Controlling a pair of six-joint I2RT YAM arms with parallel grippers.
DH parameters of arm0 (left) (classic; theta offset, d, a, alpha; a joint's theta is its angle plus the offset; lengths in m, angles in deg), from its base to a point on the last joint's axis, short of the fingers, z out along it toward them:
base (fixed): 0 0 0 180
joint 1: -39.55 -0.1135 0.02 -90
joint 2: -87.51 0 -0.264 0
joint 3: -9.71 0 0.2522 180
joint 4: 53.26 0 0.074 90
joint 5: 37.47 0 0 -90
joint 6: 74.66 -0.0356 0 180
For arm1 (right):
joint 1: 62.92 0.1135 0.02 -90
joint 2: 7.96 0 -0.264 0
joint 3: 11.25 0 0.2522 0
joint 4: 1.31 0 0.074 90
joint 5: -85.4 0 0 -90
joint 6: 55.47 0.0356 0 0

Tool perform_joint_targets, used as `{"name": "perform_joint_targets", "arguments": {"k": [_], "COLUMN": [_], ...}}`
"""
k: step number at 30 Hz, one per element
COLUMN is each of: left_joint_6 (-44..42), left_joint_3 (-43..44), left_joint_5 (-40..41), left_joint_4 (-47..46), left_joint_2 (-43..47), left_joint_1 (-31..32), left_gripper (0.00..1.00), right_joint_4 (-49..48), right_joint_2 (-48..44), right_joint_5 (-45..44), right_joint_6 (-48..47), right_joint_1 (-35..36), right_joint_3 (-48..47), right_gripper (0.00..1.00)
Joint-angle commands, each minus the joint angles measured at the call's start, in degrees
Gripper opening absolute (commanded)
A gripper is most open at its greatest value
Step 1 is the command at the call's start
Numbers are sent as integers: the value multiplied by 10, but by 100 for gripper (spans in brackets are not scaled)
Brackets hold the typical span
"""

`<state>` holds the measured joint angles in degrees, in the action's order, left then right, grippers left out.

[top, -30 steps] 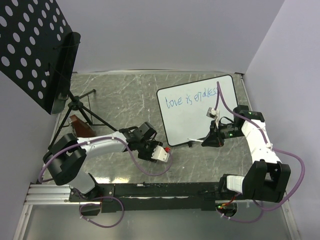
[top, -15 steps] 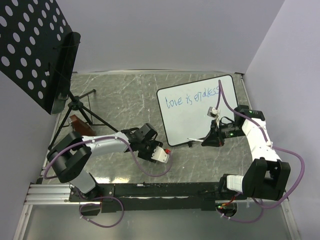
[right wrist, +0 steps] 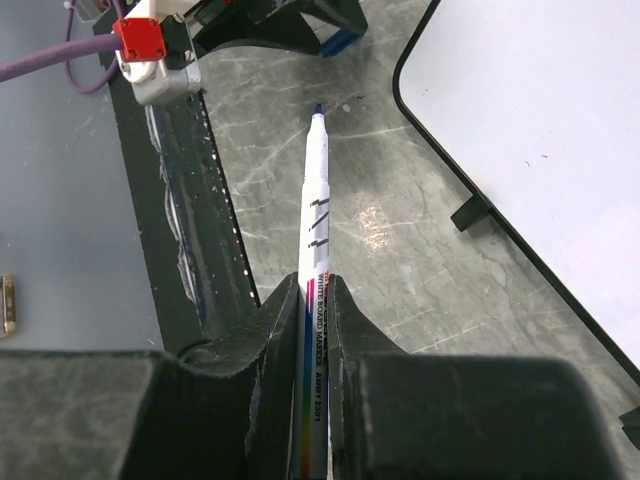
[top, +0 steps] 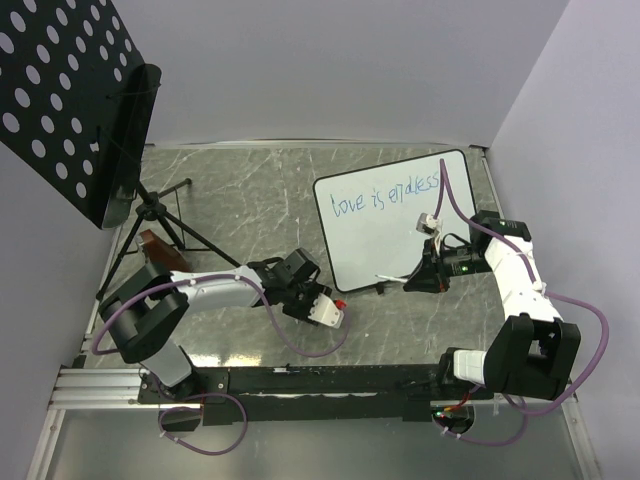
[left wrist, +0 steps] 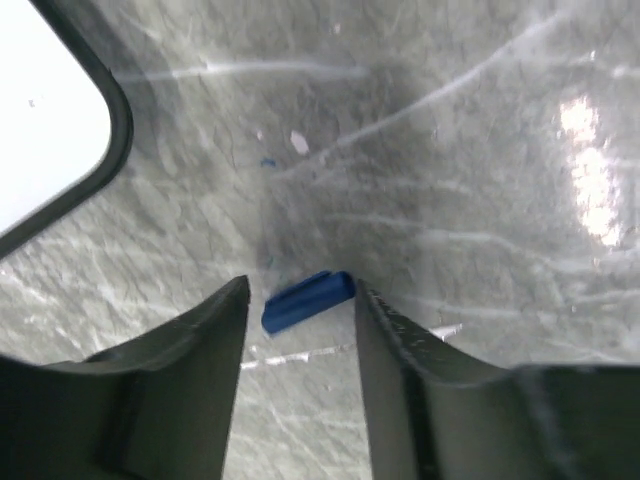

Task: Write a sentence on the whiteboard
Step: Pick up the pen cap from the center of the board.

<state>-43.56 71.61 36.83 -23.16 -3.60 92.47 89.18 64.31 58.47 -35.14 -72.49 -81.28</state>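
Observation:
The whiteboard [top: 400, 230] lies flat at the right of the table, with the blue sentence [top: 385, 193] "love is endless" along its upper part. My right gripper [top: 415, 282] is shut on an uncapped whiteboard marker [right wrist: 318, 190]. It holds the marker well above the table, off the board's near edge, tip pointing left. My left gripper [top: 312, 288] is open, fingers down at the table. A blue marker cap [left wrist: 308, 300] lies between its fingertips; contact is unclear. The board's corner shows in the left wrist view [left wrist: 40, 120], and its edge in the right wrist view [right wrist: 540, 110].
A black perforated music-stand panel [top: 60, 90] on a tripod [top: 165, 225] stands at the back left. A brown object [top: 160, 250] lies by its legs. The black mounting rail [top: 300, 380] runs along the near edge. Walls close in at the back and right.
My left gripper has shifted slightly right and nearer, toward the marker tip. The right arm and marker have barely moved.

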Motion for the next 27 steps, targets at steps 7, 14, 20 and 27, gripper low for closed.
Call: {"name": "perform_joint_targets", "arguments": {"k": [7, 14, 20, 27], "left_joint_6": [56, 95, 77, 73], "left_joint_3": [12, 5, -23, 9], "left_joint_5": [-13, -28, -11, -23], "left_joint_4": [-15, -10, -10, -9], "left_joint_2": [-43, 1, 23, -12], "left_joint_1": [-4, -28, -42, -48], "left_gripper": [38, 46, 47, 46], "right_joint_4": [40, 43, 46, 54], "right_joint_2": [2, 3, 2, 3], "right_joint_5": [30, 30, 33, 36], "right_joint_6": [-36, -41, -44, -52], "right_joint_1": [-10, -12, -14, -19], "right_joint_3": [-27, -28, -28, -29], "right_gripper": [0, 0, 0, 0]}}
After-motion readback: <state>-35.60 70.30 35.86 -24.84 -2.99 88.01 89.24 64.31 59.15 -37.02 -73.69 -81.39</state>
